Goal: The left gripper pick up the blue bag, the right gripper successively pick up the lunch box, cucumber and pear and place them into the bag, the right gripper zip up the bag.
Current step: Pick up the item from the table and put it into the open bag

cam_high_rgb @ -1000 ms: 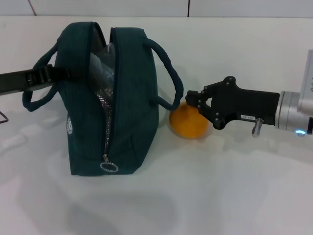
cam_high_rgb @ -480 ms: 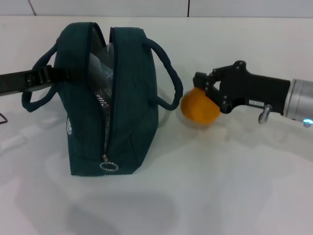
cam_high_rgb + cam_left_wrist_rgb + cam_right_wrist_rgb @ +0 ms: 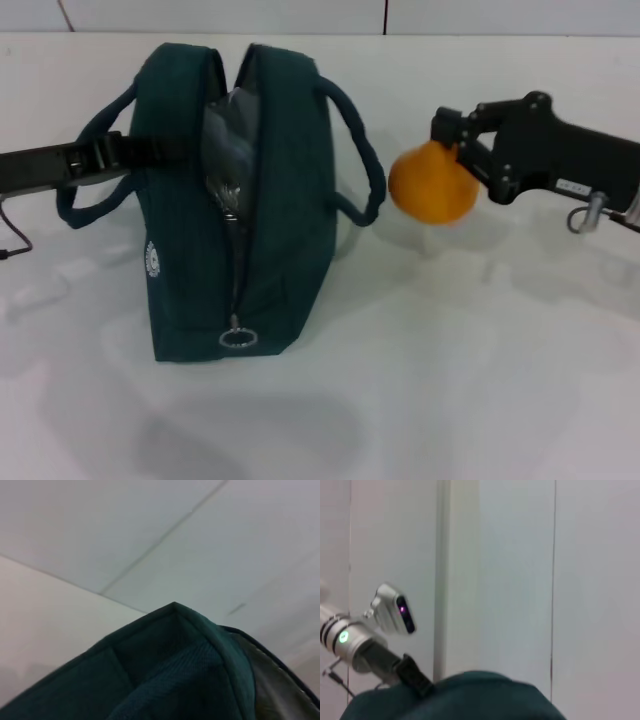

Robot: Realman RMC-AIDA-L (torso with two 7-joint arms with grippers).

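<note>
Head view: blue bag [image 3: 240,200] upright on the white table [image 3: 450,400], zipper open along the top, foil lining showing in the gap, ring pull [image 3: 236,338] low at the near end. Left gripper [image 3: 135,152] reaching in from the left, clamped on the bag's left side beside a handle. Pear [image 3: 432,184] lifted clear of the table, to the right of the bag and just past its right handle, pinched in the right gripper [image 3: 455,160]. No lunch box or cucumber seen outside the bag.

Left wrist view: only dark teal fabric [image 3: 170,670] close up, with a strip of silver lining at one edge and pale wall behind.

Right wrist view: top of the bag [image 3: 470,697] as a dark mound, the left arm [image 3: 365,640] beyond it with a lit indicator; pear itself not shown.

Handling, by judgement: pear firm, smooth and round, so prone to roll or slip; best gripped by the thin stem. Bag soft and floppy, needing its opening held apart for the drop.
</note>
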